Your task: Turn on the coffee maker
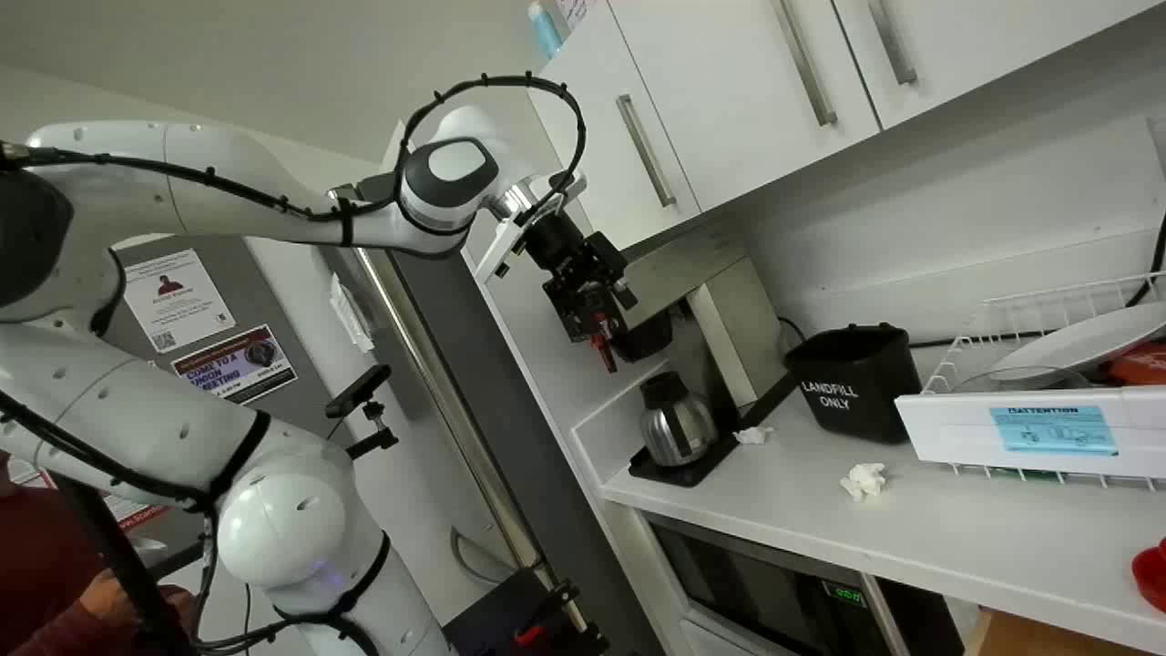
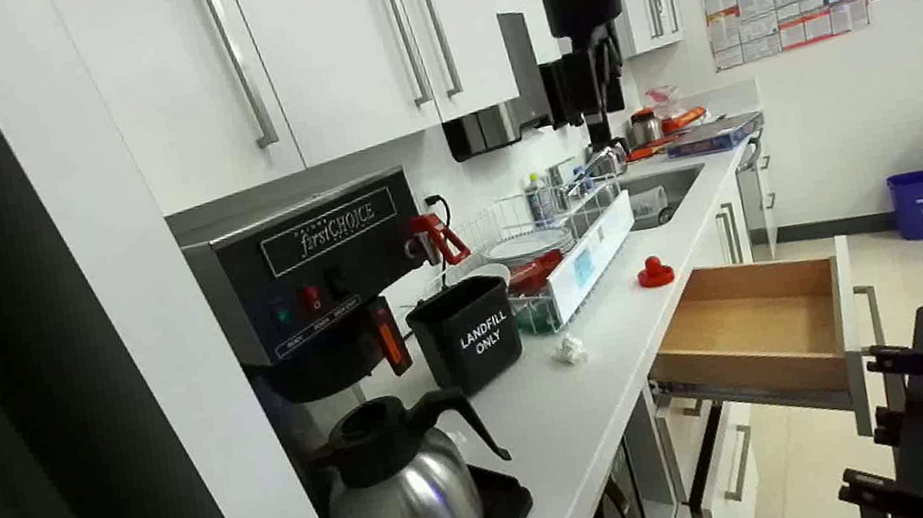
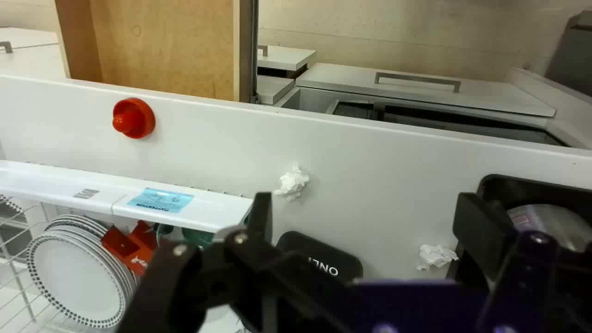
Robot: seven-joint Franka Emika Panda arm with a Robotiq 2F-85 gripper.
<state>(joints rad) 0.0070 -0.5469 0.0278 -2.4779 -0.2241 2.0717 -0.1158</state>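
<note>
The coffee maker is a tall black and steel machine on the counter; its steel side shows in an exterior view. Its front has a red switch, a dark green switch and a red tap. A steel carafe with a black top stands on its black base. My gripper is open and empty, pointing down at the counter. In an exterior view the gripper overlaps the machine's upper front; its distance is unclear. The carafe and base show partly at the right of the wrist view.
A black landfill bin stands beside the coffee maker. A white dish rack with plates is beyond it. Crumpled papers and a red knob-shaped object lie on the counter. A drawer is pulled out. Cabinets hang above.
</note>
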